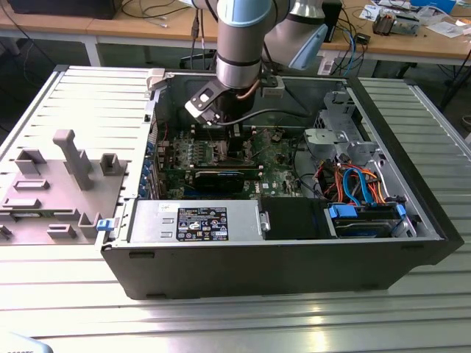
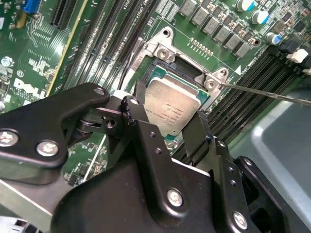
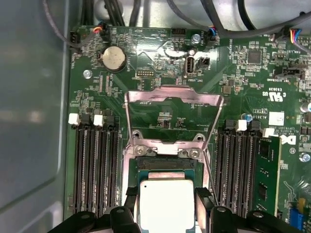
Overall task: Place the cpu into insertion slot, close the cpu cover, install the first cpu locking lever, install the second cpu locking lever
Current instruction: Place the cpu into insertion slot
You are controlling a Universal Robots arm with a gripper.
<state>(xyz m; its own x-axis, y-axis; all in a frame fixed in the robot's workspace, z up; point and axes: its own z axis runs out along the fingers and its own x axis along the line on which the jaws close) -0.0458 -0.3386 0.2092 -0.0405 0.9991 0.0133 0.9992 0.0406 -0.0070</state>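
A grey tray [image 1: 44,220] with grey blocks lies at the exterior view's left edge of the metal table [image 1: 221,323]. Just beside it stands the open computer case [image 1: 257,272]. A silver box [image 1: 199,220] sits along the case's front wall. The arm [image 1: 239,44] reaches down into the middle of the case, over the green motherboard [image 1: 276,158]. Blue and orange cables [image 1: 353,184] are bunched in the case's corner at the exterior view's right.

In the first wrist view, a row of long black memory slots [image 3: 95,165] runs on one side of the board. A round silver battery [image 3: 113,58] is near the board's far edge. The cpu cover [image 3: 146,99] is flipped open and stands up from its hinge at the edge of the insertion slot [image 3: 165,163]. More memory slots [image 3: 238,165] lie on the other side.

The cpu [image 3: 166,206] is at the insertion slot, in the middle of the board. It may be sitting all the way down in it, but that is hard to see. The gripper [image 3: 166,194] grips the cpu [image 2: 172,104], with one black finger [image 2: 141,99] pressed on each side. A thin locking lever [image 2: 267,93] sticks out from the slot's corner, apart from the cover.
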